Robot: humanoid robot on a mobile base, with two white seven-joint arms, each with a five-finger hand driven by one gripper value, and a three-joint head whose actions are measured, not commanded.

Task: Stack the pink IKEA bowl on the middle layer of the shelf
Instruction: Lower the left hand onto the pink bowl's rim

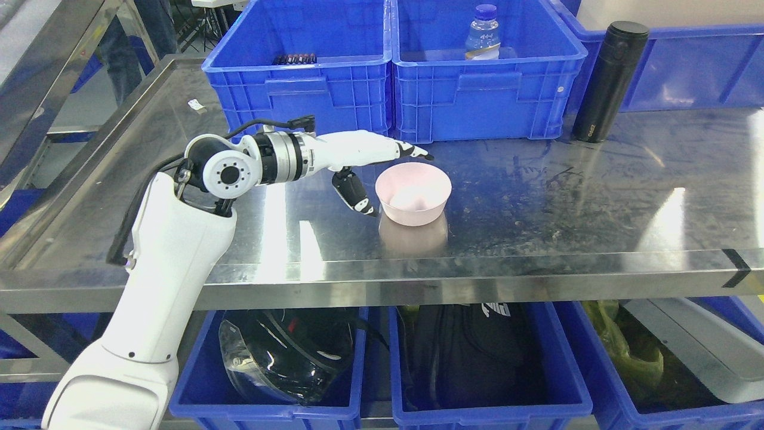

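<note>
Left robot hand point(382, 170) is out over the steel shelf point(537, 203), arm coming in from lower left, fingers point(412, 150) spread and holding nothing: long fingers run straight along the back-left rim of the bowl point(413, 194), thumb point(356, 192) hangs down just left of the bowl wall. Can't tell if any finger actually touches the rim; looks like very close or grazing at the top edge. Pink bowl sits upright on the shelf surface, roughly mid-shelf and near the front edge, single bowl, its reflection visible in the metal below it. Behind it, two blue bins side by side at the back: left bin point(298, 71) has a dark row of small items at its rear wall, right bin point(486, 77) has a water bottle point(483, 34) standing upright. Black flask point(609, 80) stands upright on the shelf to the right of the bins, well apart from the bowl. More blue bins on the layer below, with a black helmet point(286, 352) in the leftmost. Right arm not in frame.
</note>
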